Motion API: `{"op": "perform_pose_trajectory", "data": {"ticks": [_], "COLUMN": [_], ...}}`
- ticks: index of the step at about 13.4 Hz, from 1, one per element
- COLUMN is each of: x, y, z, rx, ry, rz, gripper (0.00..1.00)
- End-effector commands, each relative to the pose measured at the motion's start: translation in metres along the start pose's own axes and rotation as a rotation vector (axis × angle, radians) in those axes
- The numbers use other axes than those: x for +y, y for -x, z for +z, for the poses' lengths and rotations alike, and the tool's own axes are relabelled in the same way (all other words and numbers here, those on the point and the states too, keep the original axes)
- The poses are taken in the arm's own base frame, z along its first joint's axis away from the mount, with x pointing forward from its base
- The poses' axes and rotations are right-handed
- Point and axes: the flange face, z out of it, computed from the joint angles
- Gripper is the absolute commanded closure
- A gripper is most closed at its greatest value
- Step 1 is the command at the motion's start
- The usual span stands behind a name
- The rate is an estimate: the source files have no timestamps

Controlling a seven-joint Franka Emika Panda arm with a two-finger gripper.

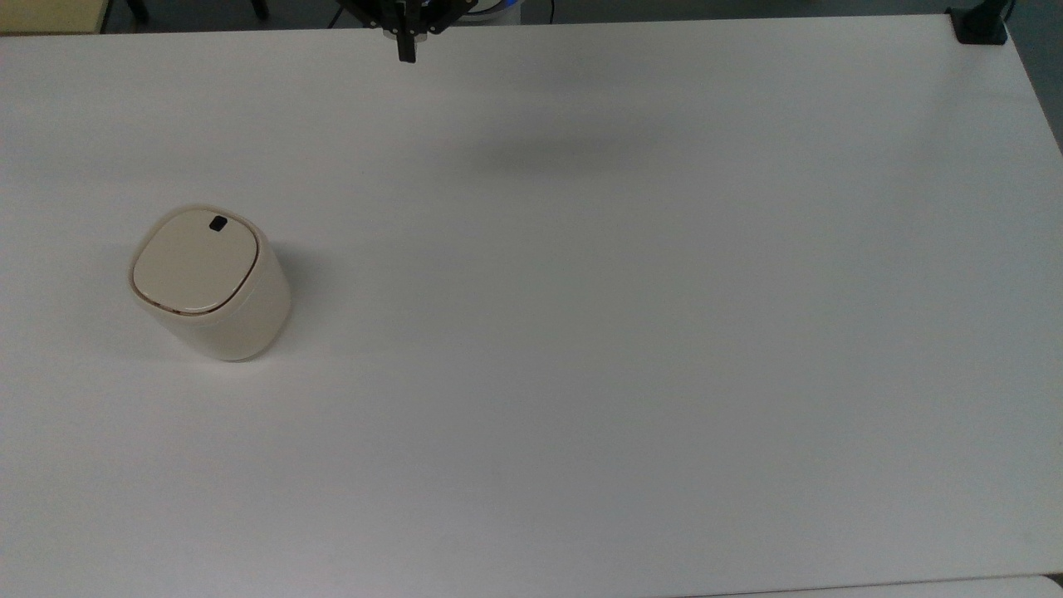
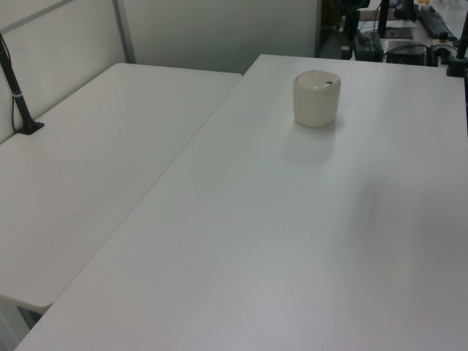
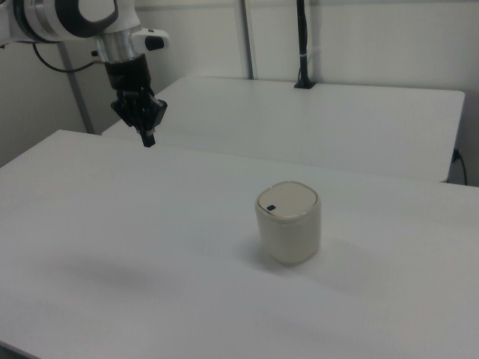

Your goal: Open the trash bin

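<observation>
The white robot arm [image 3: 71, 16] reached down from above, its black tool [image 3: 147, 137] clenched empty, hanging over the white surface [image 1: 581, 332], well apart from the lidded cream-beige rounded plastic trash bin [image 1: 212, 282] standing upright there.

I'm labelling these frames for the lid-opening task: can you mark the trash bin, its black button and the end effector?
trash bin [image 1: 241, 320], top view, on its cream side wall.
black button [image 1: 218, 223], top view, on the button's centre, at the lid's far edge.
end effector [image 3: 148, 139], right view, at its closed fingertips.
</observation>
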Motion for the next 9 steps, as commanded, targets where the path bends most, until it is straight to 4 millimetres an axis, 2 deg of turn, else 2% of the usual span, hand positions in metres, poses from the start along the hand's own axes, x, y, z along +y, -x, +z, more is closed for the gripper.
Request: {"op": "perform_pose_trajectory", "data": {"ticks": [1, 4, 7, 9], "x": [0.0, 0.014, 0.04, 0.068], "y": [0.004, 0.001, -0.005, -0.009], "z": [0.0, -0.002, -0.001, 0.003], "rx": [0.005, 0.029, 0.07, 0.092], "ry": [-0.047, -0.059, -0.062, -0.061], "rz": [0.001, 0.043, 0.12, 0.166], "gripper": [1.0, 1.0, 1.0, 1.0]}}
